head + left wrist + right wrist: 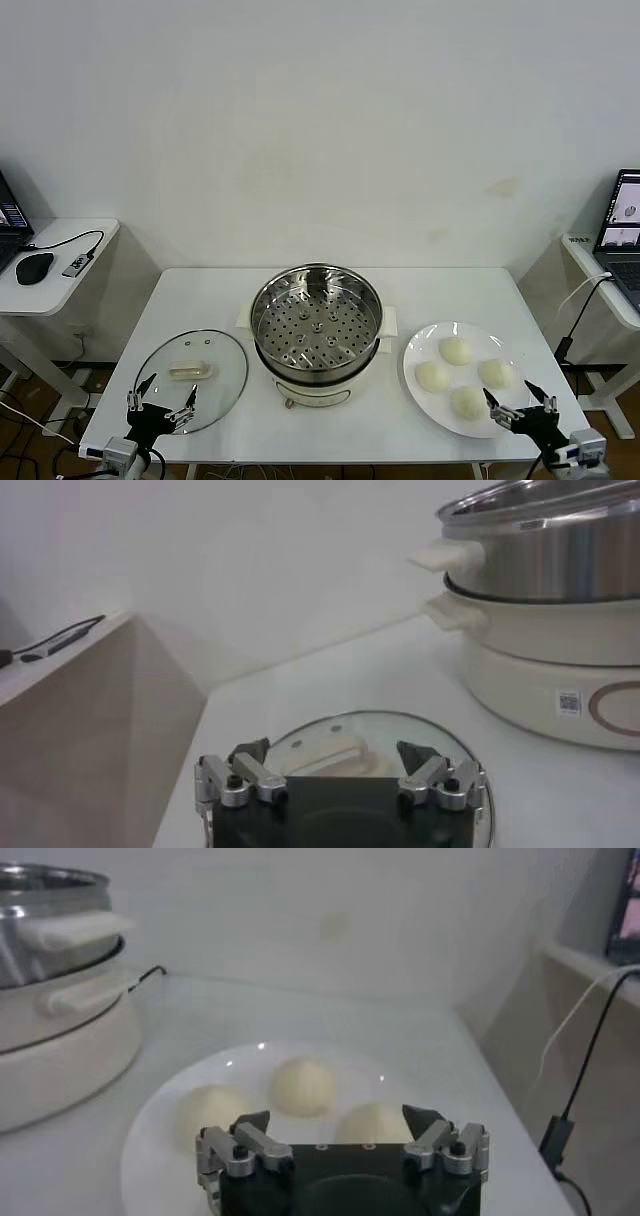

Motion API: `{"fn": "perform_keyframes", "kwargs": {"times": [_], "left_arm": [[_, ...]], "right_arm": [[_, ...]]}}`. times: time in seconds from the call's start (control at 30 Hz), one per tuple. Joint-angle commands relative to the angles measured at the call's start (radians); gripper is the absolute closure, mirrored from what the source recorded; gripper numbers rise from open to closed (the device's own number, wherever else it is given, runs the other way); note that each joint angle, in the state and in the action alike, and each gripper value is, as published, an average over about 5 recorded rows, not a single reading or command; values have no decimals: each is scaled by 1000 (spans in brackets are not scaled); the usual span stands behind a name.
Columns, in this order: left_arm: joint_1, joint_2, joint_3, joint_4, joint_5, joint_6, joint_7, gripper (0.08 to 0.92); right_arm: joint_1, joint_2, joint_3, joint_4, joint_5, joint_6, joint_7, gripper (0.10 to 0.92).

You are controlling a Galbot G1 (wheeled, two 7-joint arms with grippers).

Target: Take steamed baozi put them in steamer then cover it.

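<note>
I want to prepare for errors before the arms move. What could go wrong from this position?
1. The four round cream-white buns sit close together on the flat white plate; the open right end effector may nudge a neighbour.
2. The soft buns may get dented by a tight grip.
3. The glass lid lies flat under the open left end effector; its low handle could slip.

Each hand is a flat black block carrying two silver metal linkages with dark round screws at the joints, ending in black wedge-shaped fingertips. The left hand (335, 765) and right hand (336, 1131) look alike. From the head view, pale grey wrist housings sit behind them, possibly with thin cables attached.
</note>
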State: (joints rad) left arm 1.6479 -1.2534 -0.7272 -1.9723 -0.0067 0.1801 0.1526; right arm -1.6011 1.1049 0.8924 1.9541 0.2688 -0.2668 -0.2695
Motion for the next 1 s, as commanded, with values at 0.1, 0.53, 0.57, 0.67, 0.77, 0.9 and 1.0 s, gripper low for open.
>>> {"fn": "perform_keyframes", "kwargs": {"times": [0.1,0.53,0.57,0.67,0.77,0.9,1.0], "left_arm": [[3,3,2,-29,11,10,-3,177],[30,-26,-6,-99,48,20,0,177],[32,-29,-8,-102,48,19,0,177],[36,-36,-12,-113,50,19,0,177],[41,-37,-18,-130,51,20,0,177],[44,-36,-21,-146,52,21,2,177],[43,-41,-20,-152,53,22,3,177]], "right_arm": [[115,-39,30,-5,-140,-22,-84,203],[534,-413,-108,-237,-653,67,-795,203],[557,-448,-133,-245,-658,74,-822,203],[628,-533,-229,-264,-660,93,-890,203],[733,-597,-365,-284,-650,109,-953,203],[956,-660,-643,-316,-645,128,-1010,203],[1122,-661,-869,-350,-650,134,-1020,203]]}}
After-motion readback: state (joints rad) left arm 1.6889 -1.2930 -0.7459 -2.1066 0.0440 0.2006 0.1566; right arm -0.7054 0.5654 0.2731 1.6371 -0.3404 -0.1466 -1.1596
